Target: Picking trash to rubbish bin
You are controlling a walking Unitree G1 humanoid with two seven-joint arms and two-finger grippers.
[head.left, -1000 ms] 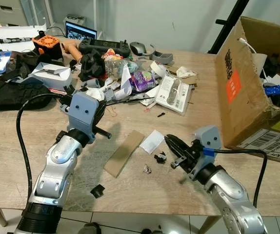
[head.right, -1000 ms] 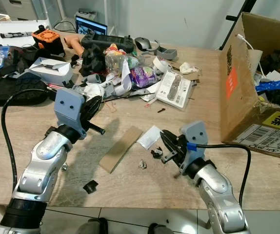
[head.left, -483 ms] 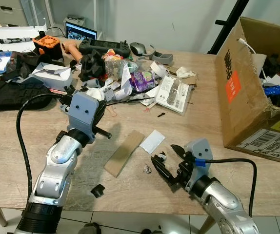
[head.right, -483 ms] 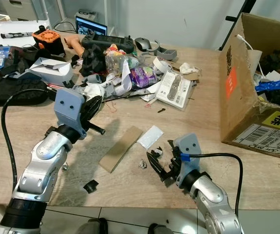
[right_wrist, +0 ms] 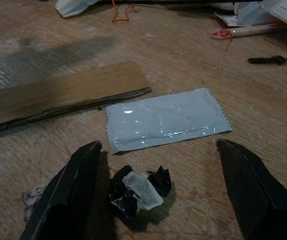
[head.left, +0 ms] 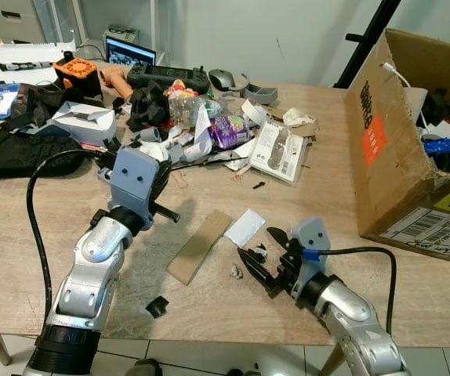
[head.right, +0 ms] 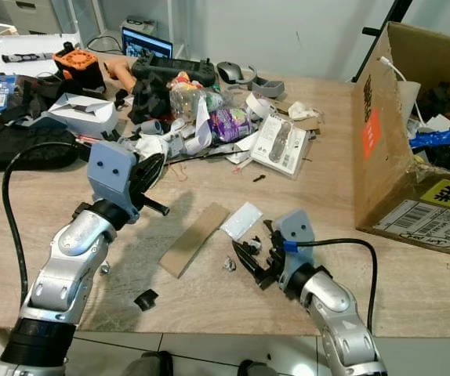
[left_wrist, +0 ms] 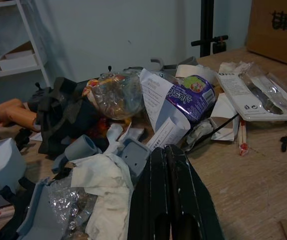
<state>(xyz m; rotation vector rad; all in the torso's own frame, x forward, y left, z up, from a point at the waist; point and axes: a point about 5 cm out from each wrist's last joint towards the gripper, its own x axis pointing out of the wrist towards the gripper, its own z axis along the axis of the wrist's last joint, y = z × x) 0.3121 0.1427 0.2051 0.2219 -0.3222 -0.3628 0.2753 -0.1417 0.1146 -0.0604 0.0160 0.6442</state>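
A small crumpled scrap (right_wrist: 138, 192), black with a pale translucent fold in it, lies on the table (head.left: 303, 188) just in front of the white sachet (right_wrist: 166, 125) and near the cardboard strip (head.left: 200, 245). It is judged to be very light, soft and easily crushed, probably foil or film, so it may be pushed along the wood rather than lifted if it is met from 1 side only. Hold is best taken across its bunched middle, with both fingertips brought down to the tabletop on either side before closing. A second, greyish crumb (head.left: 236, 272) lies just beside it and could be caught up by the same pinch.

The right gripper (head.left: 263, 252) is held low over the table, its forearm reaching in from the near edge and angled toward the scrap. Its 2 fingers (right_wrist: 68, 195) are spread wide, and in the right wrist view the scrap is seen between them, untouched. Nothing is held.

The left gripper (left_wrist: 169, 170) is raised on a bent arm and pointed at the heap of clutter (head.left: 201, 125) at the far side of the table. Its 2 fingers are pressed together with no gap seen and nothing between them. It appears idle.

The open cardboard box (head.left: 397, 141), already partly filled, stands at the robot's right, well apart from the scrap, and is judged to serve as the bin.
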